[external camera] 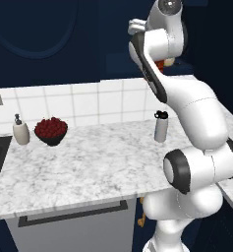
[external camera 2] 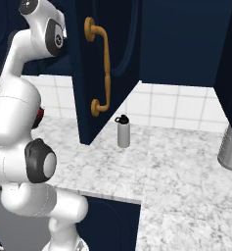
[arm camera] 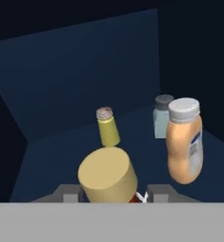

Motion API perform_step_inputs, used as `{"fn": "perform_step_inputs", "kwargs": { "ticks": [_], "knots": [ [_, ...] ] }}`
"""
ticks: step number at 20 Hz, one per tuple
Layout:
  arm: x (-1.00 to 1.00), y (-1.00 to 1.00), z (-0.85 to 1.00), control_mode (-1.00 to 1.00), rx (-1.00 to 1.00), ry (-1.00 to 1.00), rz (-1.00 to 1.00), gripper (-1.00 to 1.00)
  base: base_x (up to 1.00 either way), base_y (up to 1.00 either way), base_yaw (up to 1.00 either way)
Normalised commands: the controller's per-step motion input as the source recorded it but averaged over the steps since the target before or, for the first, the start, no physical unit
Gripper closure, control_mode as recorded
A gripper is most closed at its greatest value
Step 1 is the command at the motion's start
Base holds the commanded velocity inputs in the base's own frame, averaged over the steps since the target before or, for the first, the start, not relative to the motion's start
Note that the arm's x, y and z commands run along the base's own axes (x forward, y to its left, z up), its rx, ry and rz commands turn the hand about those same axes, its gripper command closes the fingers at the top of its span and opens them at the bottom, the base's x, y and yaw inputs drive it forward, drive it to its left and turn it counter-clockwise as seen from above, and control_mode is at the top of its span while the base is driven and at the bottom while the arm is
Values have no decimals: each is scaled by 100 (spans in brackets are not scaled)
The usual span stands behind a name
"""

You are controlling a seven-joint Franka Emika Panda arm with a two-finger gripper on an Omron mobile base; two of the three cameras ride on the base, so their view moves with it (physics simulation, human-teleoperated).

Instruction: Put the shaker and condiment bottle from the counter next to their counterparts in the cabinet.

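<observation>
Shaker shelved; condiment bottle arriving at the cabinet shelf.
The condiment bottle (arm camera: 108, 176) sits between the gripper (arm camera: 114, 193) fingers, apparently gripped, in the cabinet (arm camera: 85, 71) just before the shaker (arm camera: 107, 126), left of the pale orange bottle (arm camera: 184, 142); only release seems left.

Three containers are being counted on the cabinet shelf (arm camera: 56, 156): one yellow shaker (arm camera: 107, 126), one pale orange bottle (arm camera: 185, 142) and one small grey-capped jar (arm camera: 161, 116), with one tan-stoppered condiment bottle (arm camera: 107, 176) still in the gripper. On the table (external camera: 83, 162), three things are being tallied: one soap dispenser (external camera: 20, 129), one bowl of red fruit (external camera: 51, 130), one grey bottle (external camera: 160, 126).
</observation>
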Motion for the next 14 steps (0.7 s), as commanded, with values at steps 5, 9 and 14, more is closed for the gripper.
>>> {"fn": "perform_step_inputs", "kwargs": {
  "ticks": [5,9,14],
  "knots": [
    [25,0,14,-100,0,1,0,100,0,0,0],
    [-2,-1,14,-100,0,0,0,100,0,0,0],
    [-8,-7,-1,-100,0,-8,0,100,0,0,0]
  ]
}}
